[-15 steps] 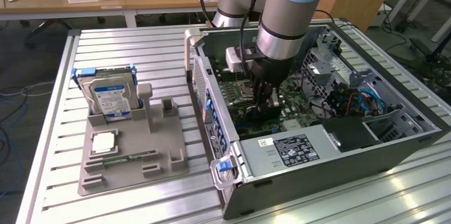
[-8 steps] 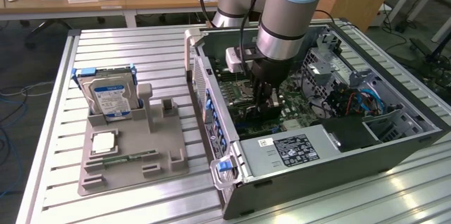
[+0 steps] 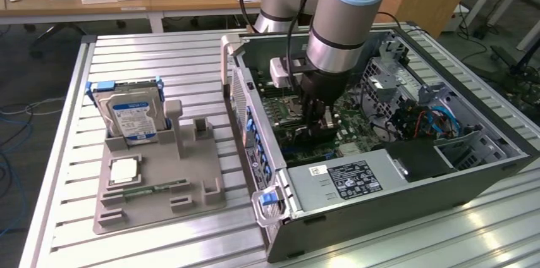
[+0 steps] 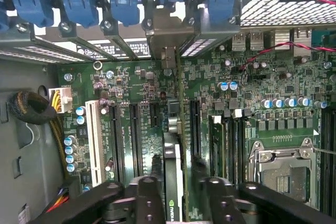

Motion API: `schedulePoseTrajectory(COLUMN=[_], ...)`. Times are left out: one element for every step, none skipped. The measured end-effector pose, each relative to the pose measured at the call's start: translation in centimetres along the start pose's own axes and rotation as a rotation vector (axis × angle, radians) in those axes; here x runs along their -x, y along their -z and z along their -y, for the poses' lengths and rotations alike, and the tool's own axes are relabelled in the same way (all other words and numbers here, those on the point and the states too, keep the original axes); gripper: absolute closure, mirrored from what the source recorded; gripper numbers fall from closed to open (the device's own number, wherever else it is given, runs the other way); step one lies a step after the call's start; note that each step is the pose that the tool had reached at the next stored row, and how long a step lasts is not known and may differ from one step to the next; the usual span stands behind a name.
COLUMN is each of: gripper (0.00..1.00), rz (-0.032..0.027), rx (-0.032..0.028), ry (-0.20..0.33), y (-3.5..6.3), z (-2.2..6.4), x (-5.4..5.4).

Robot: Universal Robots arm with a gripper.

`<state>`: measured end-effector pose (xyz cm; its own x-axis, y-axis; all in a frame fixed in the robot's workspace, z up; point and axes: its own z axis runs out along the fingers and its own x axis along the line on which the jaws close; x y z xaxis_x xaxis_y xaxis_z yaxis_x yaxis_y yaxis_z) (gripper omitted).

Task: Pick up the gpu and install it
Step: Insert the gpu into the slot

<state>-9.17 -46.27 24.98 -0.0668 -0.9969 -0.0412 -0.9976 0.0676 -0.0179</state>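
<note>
Black jaws straddle the gpu (image 4: 174,192), which stands on edge on the green motherboard (image 4: 262,72) inside the open computer case (image 3: 396,205); whether they press it I cannot tell. Beyond, blue clips (image 4: 79,6) line the case wall. Well apart, a hard drive (image 3: 131,113) stands in a grey holder (image 3: 160,186) on the slatted surface (image 3: 152,53)
</note>
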Motion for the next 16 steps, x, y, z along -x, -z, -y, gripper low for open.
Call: schedulePoseTrajectory(gripper=[0.60, 0.60, 0.60, 0.54, 0.54, 0.54, 0.54, 0.54, 0.54, 0.54, 0.54, 0.54, 0.54, 0.54, 0.54, 0.54], rz=[-0.0009, -0.0011, -0.0010, -0.0010, -0.0011, -0.0011, -0.0007, -0.0002, 0.0007, 0.0013, 0.0019, 0.0020, 0.0021, 0.0021, 0.0021, 0.0021], rx=[0.0004, 0.0005, 0.0004, 0.0005, 0.0005, 0.0005, 0.0005, 0.0004, 0.0001, -0.0001, -0.0001, -0.0001, -0.0001, -0.0001, -0.0001, -0.0001], ry=[0.000, 0.000, 0.000, 0.000, 0.000, 0.000, 0.000, 0.000, 0.000, 0.000, 0.000, 0.000, 0.000, 0.000, 0.000, 0.000], y=[0.04, 0.05, 0.05, 0.05, 0.06, 0.05, 0.07, 0.07, 0.05, 0.05, 0.05, 0.05, 0.05, 0.05, 0.05, 0.05], z=[0.00, 0.01, 0.01, 0.01, 0.01, 0.01, 0.01, -0.01, -0.02, -0.02, -0.01, -0.02, -0.01, -0.01, -0.02, -0.02], x=[-0.01, -0.02, -0.02, -0.01, 0.00, 0.03, 0.06, 0.15, 0.29, 0.39, 0.41, 0.41, 0.41, 0.41, 0.41, 0.41])
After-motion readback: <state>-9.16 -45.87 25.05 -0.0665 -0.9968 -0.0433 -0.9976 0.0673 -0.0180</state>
